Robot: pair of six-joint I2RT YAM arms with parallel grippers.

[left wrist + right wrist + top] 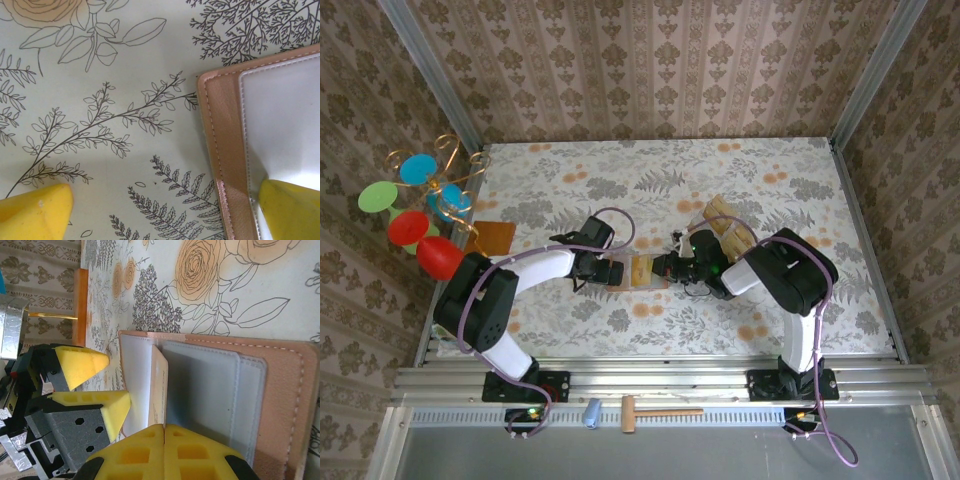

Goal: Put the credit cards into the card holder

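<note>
Caught the right gripper (164, 442) stretched in low, clenched on a credit card (159, 385) standing edge-on in the open card holder (280, 405) just ahead of its fingertips, with the left gripper (118, 379) opposite, spread wide, straddling the holder's edge.

I see a floral table (770, 190) walled in patterned wallpaper (650, 70), a gold-wire ornament (420, 200) with coloured discs beside an orange-brown board (495, 237) at its left, and a wooden mallet (655, 411) near a blue cylinder (592, 412) on the front ledge (740, 412).

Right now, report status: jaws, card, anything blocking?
Left gripper jaws open, straddling card holder edge. Right gripper jaws shut on card, at the pocket. Nothing blocking.
</note>
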